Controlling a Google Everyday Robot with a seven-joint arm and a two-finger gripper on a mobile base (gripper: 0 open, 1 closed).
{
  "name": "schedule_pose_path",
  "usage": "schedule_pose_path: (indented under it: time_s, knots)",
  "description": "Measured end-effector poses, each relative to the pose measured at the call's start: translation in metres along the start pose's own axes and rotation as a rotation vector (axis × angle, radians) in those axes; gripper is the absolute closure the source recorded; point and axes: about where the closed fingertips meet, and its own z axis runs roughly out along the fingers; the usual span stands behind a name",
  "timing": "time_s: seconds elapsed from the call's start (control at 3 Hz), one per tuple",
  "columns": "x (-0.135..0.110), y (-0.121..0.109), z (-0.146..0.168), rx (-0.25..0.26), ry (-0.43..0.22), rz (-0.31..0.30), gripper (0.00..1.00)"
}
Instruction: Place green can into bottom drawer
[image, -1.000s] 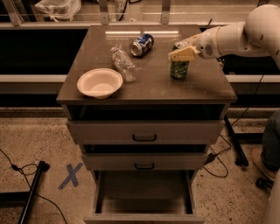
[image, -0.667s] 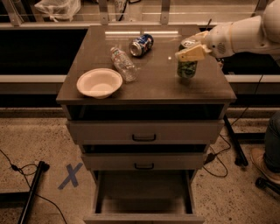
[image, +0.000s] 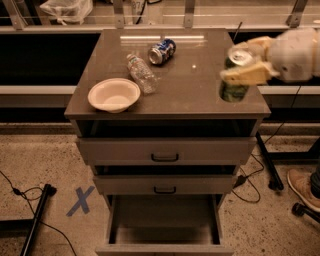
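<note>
At the right edge of the cabinet top (image: 195, 85), the pincer (image: 246, 74) clasps the green can (image: 233, 91).

Green can (image: 232, 92) upright, silver top showing, pale markings on the side, at the front right corner of the cabinet top (lifted or resting, can't tell). The gripper (image: 244, 74) comes in from the right and clasps its upper half. Bottom drawer (image: 165, 214) is pulled fully out, deep, bare grey inside, plain flat front, directly below at floor level.
</note>
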Motion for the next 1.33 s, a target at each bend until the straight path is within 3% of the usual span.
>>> schedule_pose_path:
  time_s: [0.33, 0.67, 1.0, 1.33]
  knots:
    - [0.066, 0.051, -0.025, -0.039, 0.013, 0.095, 1.0]
    - [0.15, 0.085, -0.035, -0.101, -0.034, 0.149, 1.0]
    - [0.15, 0.085, -0.035, -0.101, -0.034, 0.149, 1.0]
    - [0.174, 0.11, 0.002, -0.125, -0.082, 0.194, 1.0]
